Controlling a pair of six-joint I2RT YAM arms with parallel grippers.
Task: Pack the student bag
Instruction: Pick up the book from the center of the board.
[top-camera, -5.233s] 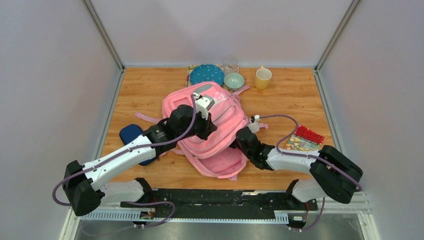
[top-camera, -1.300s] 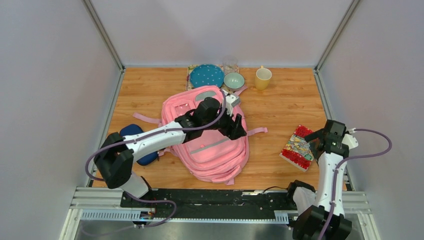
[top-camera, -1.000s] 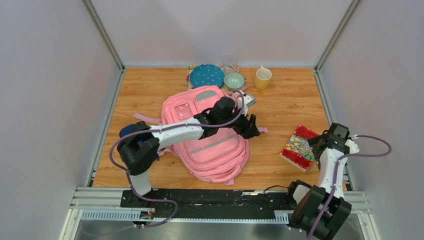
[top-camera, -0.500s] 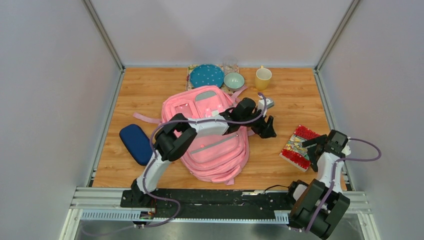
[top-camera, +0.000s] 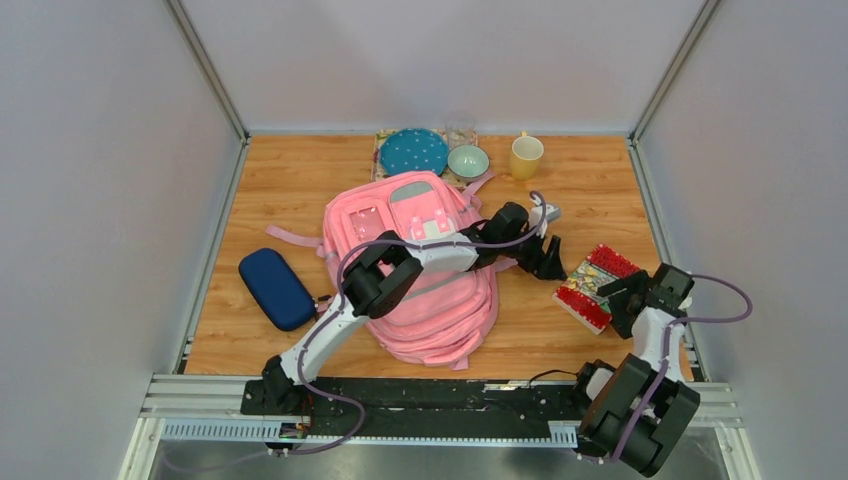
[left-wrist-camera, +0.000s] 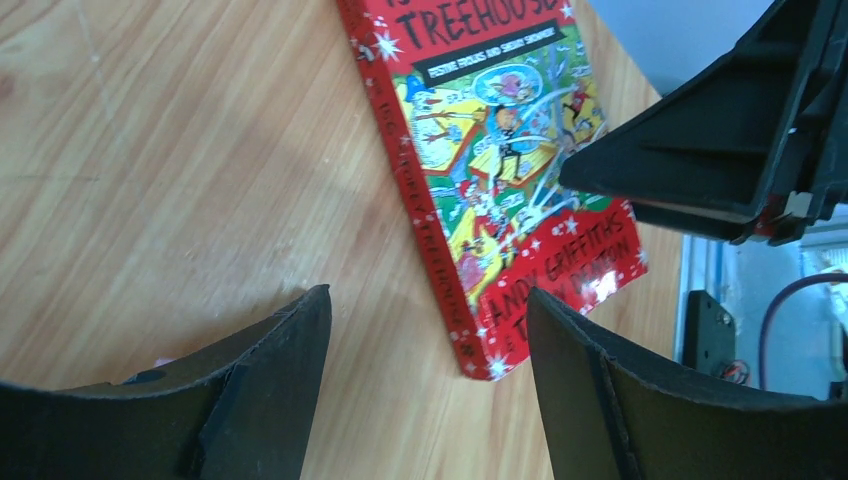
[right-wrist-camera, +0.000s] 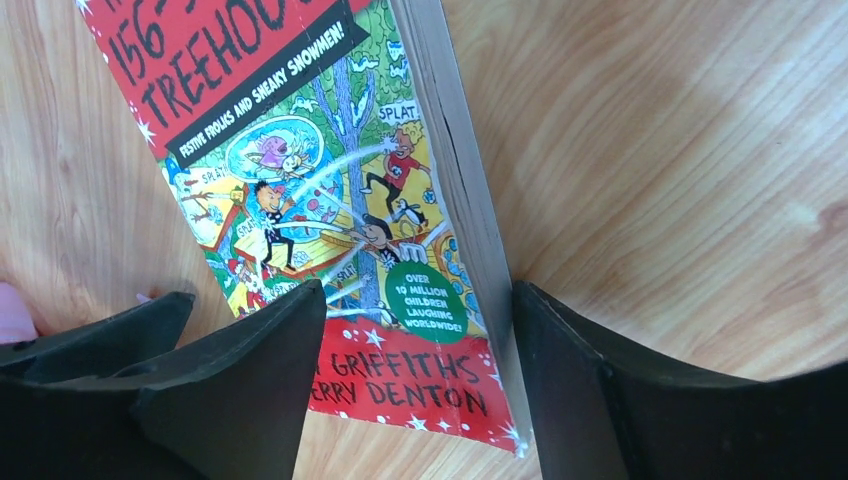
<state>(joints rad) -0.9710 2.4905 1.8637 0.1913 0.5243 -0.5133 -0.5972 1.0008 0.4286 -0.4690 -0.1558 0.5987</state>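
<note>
Right gripper (right-wrist-camera: 415, 295) open, straddling book (right-wrist-camera: 320, 180) edge at 4 o'clock; left gripper (left-wrist-camera: 425, 300) open at 10. Get finger under, close squarely, lift.

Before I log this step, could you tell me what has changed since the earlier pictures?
The left pincer swung rightward off the student bag to the book; the right pincer left the bag and came to the book's right side. Both are open, holding nothing. The book seems slightly turned. Bag, blue pouch and yellow mug stayed put.
</note>
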